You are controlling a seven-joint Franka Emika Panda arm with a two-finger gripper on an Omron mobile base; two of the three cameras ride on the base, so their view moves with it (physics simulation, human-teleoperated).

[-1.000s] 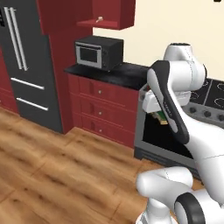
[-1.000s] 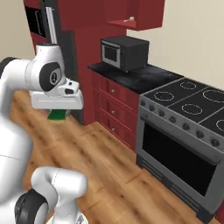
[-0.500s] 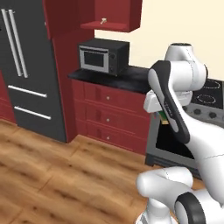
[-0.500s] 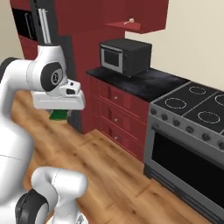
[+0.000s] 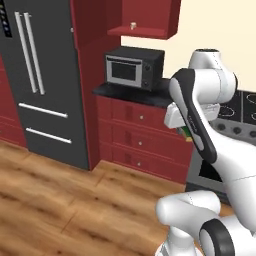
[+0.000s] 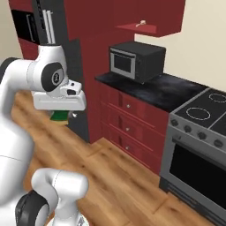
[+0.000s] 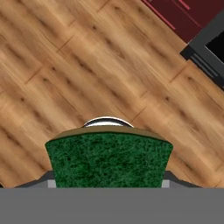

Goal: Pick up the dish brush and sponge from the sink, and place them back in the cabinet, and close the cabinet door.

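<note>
My gripper (image 7: pixel 108 181) is shut on the sponge (image 7: pixel 108 161), a dark green block with a tan edge that fills the gap between the fingers. It hangs high over the wood floor. From the base views the sponge (image 6: pixel 59 116) (image 5: pixel 185 133) peeks out under the white hand. The cabinet (image 5: pixel 145 32) (image 6: pixel 145 29) stands open above the microwave, up and ahead of the hand. The dish brush (image 5: pixel 133 25) (image 6: pixel 141 22), cream and tan, lies on its red shelf. I cannot make out the cabinet door. The sink is out of view.
A black microwave (image 5: pixel 134 68) sits on the dark counter (image 6: pixel 163 92) over red drawers (image 5: pixel 142 142). The dark grey refrigerator (image 5: pixel 42 80) stands to the left, the stove (image 6: pixel 198 145) to the right. Open wood floor (image 5: pixel 75 205) lies in front.
The whole picture has shifted as the base drove: fridge, microwave and cabinet now sit nearer and further right. The arm keeps its pose with the sponge in the gripper.
</note>
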